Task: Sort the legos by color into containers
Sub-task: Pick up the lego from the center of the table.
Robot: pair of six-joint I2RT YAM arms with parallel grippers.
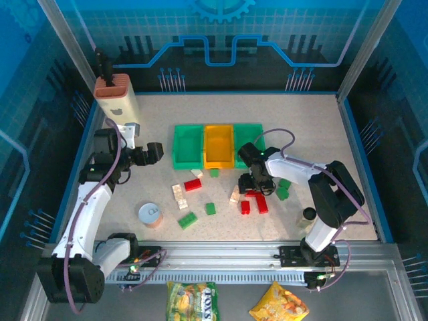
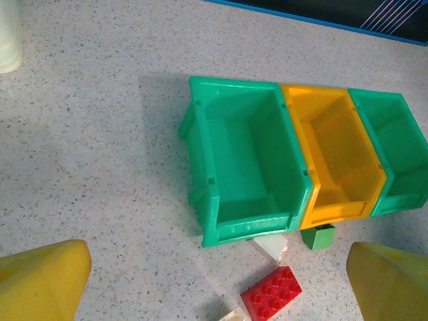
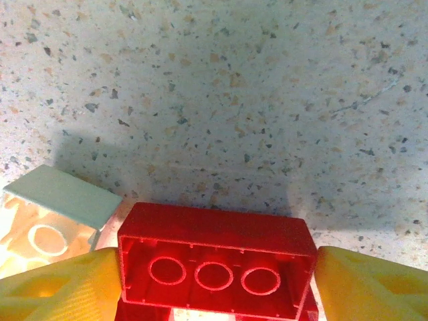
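Legos (image 1: pixel 188 219) lie loose on table (image 1: pixel 301 120), just before trays (image 1: pixel 188 162). Right gripper (image 1: pixel 251 186) squeezes 1 red lego (image 3: pixel 215 264) at both ends. Lift straight up, hold tight, no bumping neighbours. Left gripper (image 1: pixel 155 152) wide apart, empty. 3 trays: 2 green, 1 orange. Roughly 4 red, 5 green, 4 cream.

Speckled table (image 1: pixel 301 134) with trays (image 1: pixel 176 148), legos (image 1: pixel 192 185), can (image 1: pixel 150 215)

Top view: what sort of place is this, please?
Probably a robot lab work cell: a speckled table walled by blue panels and metal rails, with a left arm and right arm bolted at its near edge.
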